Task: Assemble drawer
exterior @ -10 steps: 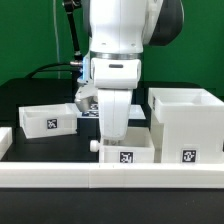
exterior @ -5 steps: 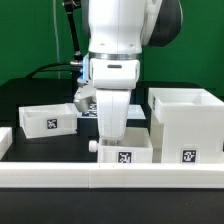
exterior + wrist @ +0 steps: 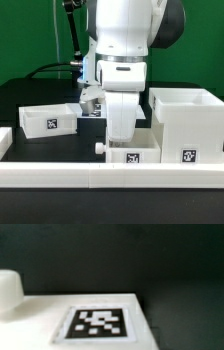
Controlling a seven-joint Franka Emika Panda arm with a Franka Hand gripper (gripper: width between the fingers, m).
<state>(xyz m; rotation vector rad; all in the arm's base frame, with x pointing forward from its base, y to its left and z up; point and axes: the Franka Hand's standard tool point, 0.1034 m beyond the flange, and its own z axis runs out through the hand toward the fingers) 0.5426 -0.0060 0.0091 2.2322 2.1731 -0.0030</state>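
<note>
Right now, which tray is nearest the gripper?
The front tray beside the housing, directly under the arm; the other tray sits apart at the exterior view's left.

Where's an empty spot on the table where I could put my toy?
The dark strip between the lone tray, the rail and the middle tray under the arm. It's crowded between that tray and the tall housing.

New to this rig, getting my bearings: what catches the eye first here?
The big white arm fills the exterior view's middle, reaching down to a small knobbed tray just behind the long white rail. The tall box housing stands at the exterior view's right, a second tray at its left. The wrist view shows a black-and-white tag up close.
</note>
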